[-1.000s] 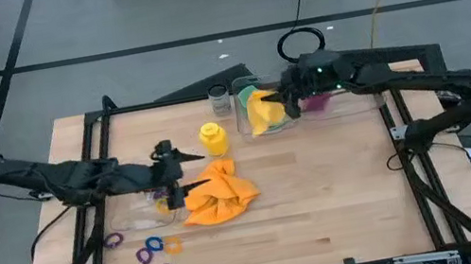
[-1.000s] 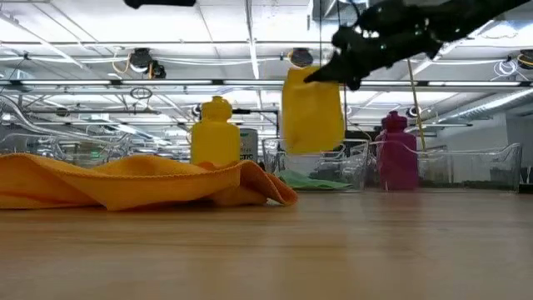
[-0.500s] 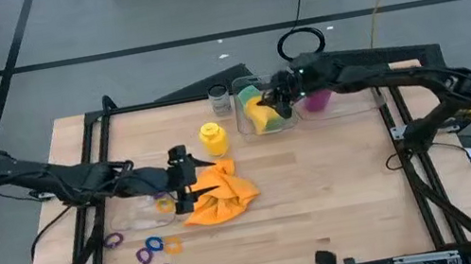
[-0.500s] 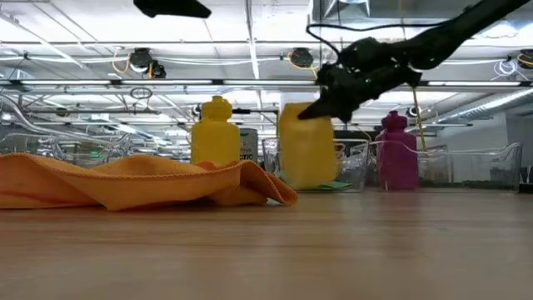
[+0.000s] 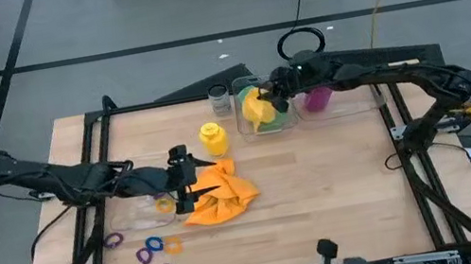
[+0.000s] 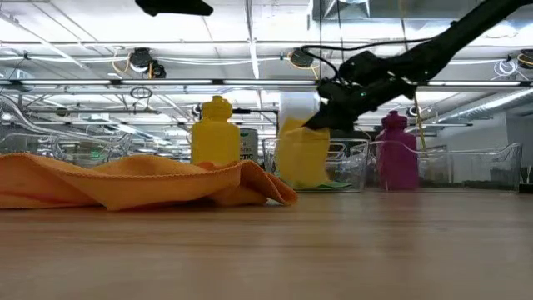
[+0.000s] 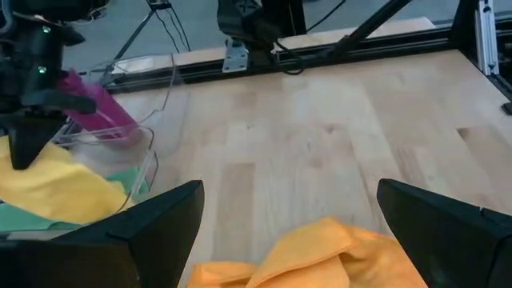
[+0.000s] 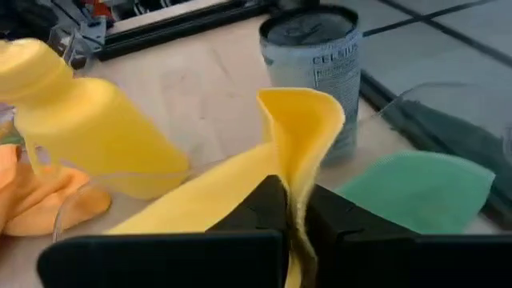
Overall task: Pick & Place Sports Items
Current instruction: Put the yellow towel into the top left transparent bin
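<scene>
My right gripper (image 5: 274,100) is shut on a yellow cloth (image 5: 256,109) over a clear box (image 5: 295,120) at the far middle of the table. A green cloth (image 8: 416,188) lies in that box. An orange cloth (image 5: 219,192) lies crumpled mid-table, and my left gripper (image 5: 189,174) stands open just left of it, above the table, touching nothing. The cloth's edge (image 7: 320,252) shows between its fingers. A yellow bottle (image 5: 211,138) stands upright behind the orange cloth. A purple bottle (image 5: 316,97) sits in a second clear box. Several coloured rings (image 5: 152,250) lie near left. My right gripper pinches a fold of the yellow cloth (image 8: 300,148) between its two fingers, and the fold loops up past the fingertips. The fingers slant downward, coming from the table's right. The cloth hangs below them (image 6: 304,158), its lower end down inside the clear box beside the green cloth.
A grey drink can (image 5: 219,101) stands left of the clear box, close to the yellow cloth. The second clear box (image 5: 360,101) reaches toward the right frame rail. Bare wood lies open in the near right part of the table (image 5: 343,200).
My right gripper has sunk and moved a little toward the table's left, still shut. The yellow cloth, which hung clear above the box, now has its lower end down in it. My left gripper edged right and down toward the orange cloth, then kept still.
</scene>
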Controlling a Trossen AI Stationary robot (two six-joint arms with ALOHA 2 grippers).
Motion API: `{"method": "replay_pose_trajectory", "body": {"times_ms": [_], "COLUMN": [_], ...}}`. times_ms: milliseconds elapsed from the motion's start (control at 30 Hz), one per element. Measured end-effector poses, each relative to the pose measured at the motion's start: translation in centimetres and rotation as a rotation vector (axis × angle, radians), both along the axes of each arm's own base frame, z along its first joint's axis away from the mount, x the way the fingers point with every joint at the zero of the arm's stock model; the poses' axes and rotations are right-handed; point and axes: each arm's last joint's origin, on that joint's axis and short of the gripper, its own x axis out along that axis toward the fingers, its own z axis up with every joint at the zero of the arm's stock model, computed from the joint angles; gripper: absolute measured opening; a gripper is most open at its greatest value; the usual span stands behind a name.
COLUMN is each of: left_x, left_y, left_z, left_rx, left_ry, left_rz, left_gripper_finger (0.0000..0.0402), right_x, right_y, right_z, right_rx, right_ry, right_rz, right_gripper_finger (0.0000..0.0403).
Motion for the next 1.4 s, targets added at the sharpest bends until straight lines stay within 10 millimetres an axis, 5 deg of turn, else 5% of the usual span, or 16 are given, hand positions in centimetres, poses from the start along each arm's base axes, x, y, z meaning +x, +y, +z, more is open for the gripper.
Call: {"method": "replay_pose_trajectory", "body": {"times_ms": [333,700,900,1100,1400], "left_x": [0.0,0.0,0.0,0.0,0.0], "left_y": [0.0,0.0,0.0,0.0,0.1], "left_z": [0.0,0.0,0.0,0.0,0.0], "left_rx": [-0.001,-0.003,-0.002,-0.002,0.003], "left_ry": [-0.002,-0.002,-0.002,-0.002,-0.003], "left_rz": [0.0,0.002,0.002,0.002,0.002], "left_gripper_finger": [0.031,0.031,0.031,0.031,0.031], "right_x": [-0.1,-0.1,-0.7,-0.8,2.0], "right_y": [-0.5,-0.5,-0.3,1.1,4.7], "right_z": [0.2,0.2,2.6,5.1,4.5], "right_rx": [-0.109,-0.164,-0.277,-0.339,-0.44], "right_ry": [0.027,0.04,-0.017,-0.125,-0.087], "right_rz": [-0.095,-0.07,-0.137,-0.123,0.021], "right_gripper_finger": [0.0018,0.015,0.0205,0.0232,0.0226]}}
